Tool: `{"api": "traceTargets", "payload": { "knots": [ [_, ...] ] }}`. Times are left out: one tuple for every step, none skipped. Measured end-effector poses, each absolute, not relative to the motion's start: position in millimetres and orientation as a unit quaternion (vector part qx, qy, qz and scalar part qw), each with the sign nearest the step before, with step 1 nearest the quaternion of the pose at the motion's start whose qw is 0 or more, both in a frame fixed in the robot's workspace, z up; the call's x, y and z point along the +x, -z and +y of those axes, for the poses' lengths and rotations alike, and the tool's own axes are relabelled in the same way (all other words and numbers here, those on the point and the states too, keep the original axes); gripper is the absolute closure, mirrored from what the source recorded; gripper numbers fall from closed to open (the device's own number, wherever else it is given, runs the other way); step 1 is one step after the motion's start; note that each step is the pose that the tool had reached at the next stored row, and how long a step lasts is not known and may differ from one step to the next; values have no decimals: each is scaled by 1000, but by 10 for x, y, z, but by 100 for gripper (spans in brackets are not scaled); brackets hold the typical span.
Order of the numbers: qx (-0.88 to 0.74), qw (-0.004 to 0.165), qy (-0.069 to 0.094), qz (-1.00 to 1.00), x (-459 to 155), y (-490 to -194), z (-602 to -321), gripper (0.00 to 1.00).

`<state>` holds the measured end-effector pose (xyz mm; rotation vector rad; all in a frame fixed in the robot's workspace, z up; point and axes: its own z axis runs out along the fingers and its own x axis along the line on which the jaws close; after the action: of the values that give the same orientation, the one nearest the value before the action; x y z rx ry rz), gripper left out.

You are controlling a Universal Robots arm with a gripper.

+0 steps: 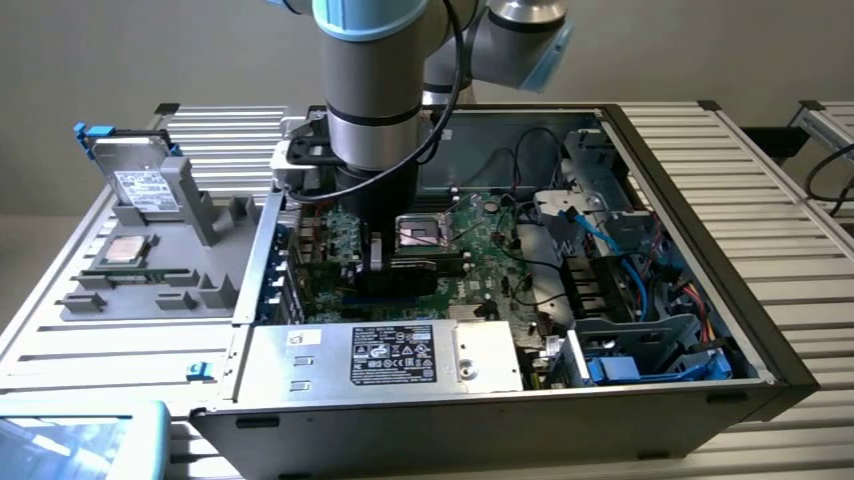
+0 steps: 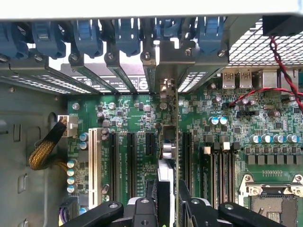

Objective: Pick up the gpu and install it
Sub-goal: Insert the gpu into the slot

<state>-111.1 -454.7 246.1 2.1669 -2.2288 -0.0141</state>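
The gpu (image 2: 166,142) stands on edge between my fingers, a thin card seen from above with its metal bracket toward the case's rear slot openings. My gripper (image 2: 169,189) is shut on it, one dark finger (image 2: 154,189) on each side. The card sits low over the green motherboard (image 2: 137,118), in line with the black expansion slots (image 2: 130,161); whether it is seated in one I cannot tell. In the exterior view my gripper (image 1: 378,262) reaches down into the open computer case (image 1: 747,330), with the dark gpu (image 1: 400,283) just below it, over the motherboard (image 1: 467,225).
Blue retaining clips (image 2: 118,38) line the case's rear wall. A silver power supply (image 1: 400,355) sits at the front of the case, with a drive cage and blue cables (image 1: 641,330) at the exterior view's right. A grey parts tray (image 1: 147,260) with a drive (image 1: 144,185) stands left.
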Motion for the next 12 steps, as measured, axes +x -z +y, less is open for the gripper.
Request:
{"api": "traceTargets", "payload": {
  "knots": [
    [697,16,4,-717,-1112,-2461,-4547,72],
    [697,16,4,-717,-1112,-2461,-4547,72],
    [697,16,4,-717,-1112,-2461,-4547,72],
    [697,16,5,-716,-1112,-2461,-4547,72],
    [698,16,5,-716,-1112,-2461,-4547,72],
    [698,16,5,-716,-1112,-2461,-4547,72],
    [699,15,5,-715,-1112,-2461,-4550,72],
    [699,14,6,-715,-1111,-2461,-4551,72],
    [700,14,6,-714,-1111,-2461,-4550,72],
    [700,14,6,-714,-1111,-2461,-4550,72],
    [700,14,7,-714,-1111,-2460,-4550,72],
    [700,14,7,-714,-1110,-2460,-4550,72]
  ]
}}
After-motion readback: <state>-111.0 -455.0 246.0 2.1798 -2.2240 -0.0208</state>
